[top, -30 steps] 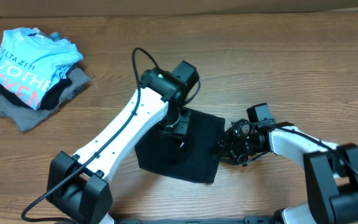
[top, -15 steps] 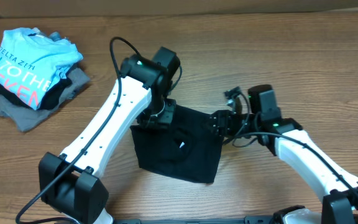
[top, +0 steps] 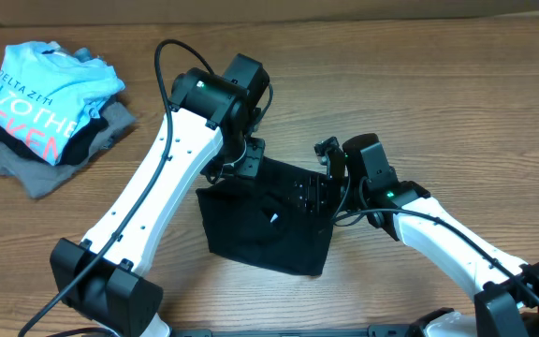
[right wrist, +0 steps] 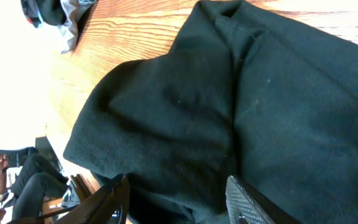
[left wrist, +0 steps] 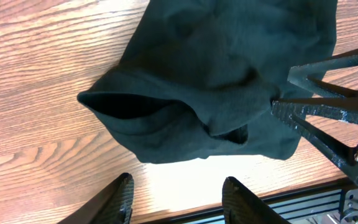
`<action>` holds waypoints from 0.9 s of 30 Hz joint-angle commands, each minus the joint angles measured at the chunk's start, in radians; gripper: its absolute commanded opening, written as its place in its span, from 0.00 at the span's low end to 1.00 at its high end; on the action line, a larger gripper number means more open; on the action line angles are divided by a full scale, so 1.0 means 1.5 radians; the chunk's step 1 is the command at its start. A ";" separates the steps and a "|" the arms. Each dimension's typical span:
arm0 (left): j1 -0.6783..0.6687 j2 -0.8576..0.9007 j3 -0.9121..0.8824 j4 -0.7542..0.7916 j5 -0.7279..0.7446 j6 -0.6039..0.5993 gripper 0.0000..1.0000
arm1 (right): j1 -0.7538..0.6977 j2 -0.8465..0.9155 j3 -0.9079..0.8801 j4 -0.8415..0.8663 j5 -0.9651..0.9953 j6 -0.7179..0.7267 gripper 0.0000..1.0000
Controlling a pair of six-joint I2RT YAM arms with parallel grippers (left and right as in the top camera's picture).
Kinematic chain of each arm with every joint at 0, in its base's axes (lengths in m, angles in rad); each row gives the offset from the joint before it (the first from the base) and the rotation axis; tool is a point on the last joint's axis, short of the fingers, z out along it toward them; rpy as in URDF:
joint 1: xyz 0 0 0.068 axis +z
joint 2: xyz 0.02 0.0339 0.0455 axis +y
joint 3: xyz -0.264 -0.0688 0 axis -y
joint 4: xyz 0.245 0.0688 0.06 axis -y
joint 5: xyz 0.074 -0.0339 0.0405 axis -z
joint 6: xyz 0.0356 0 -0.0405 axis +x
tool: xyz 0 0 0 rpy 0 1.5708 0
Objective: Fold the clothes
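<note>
The clothes, a black T-shirt [top: 265, 225], lie folded into a rough square at the table's middle, with a small white tag [top: 274, 217] showing. My left gripper [top: 240, 167] hangs over its far left corner. In the left wrist view this gripper [left wrist: 178, 196] is open above bare wood, and the shirt [left wrist: 222, 74] lies just beyond its fingertips. My right gripper [top: 316, 192] is at the shirt's far right corner. The right wrist view shows that gripper [right wrist: 176, 199] open, with the black fabric [right wrist: 229, 99] spread under it.
A pile of other clothes sits at the far left: a light blue lettered T-shirt [top: 40, 89] on top of a grey garment [top: 36, 173]. The table's front edge [left wrist: 260, 202] runs close behind the left fingers.
Both arms have moved away from the shirt's near half toward its far corners. Both pairs of jaws have widened, and the fabric still lies rumpled.
</note>
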 commanded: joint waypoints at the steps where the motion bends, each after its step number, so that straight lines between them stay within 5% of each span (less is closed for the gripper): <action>1: 0.004 -0.010 0.014 0.004 -0.008 0.017 0.50 | 0.001 0.002 0.005 0.013 0.009 0.011 0.53; 17: 0.006 -0.010 0.014 0.011 -0.008 0.017 0.52 | 0.046 0.002 0.005 0.025 0.067 0.056 0.57; 22: 0.005 -0.010 0.014 0.010 -0.007 0.017 0.52 | 0.045 0.002 0.005 0.051 0.110 0.056 0.38; 26: 0.005 -0.010 0.014 0.009 -0.007 0.017 0.53 | 0.043 0.002 0.005 0.077 0.109 0.091 0.05; 27: 0.005 -0.010 0.014 0.007 -0.007 0.017 0.53 | 0.038 0.001 0.007 0.076 0.108 0.113 0.04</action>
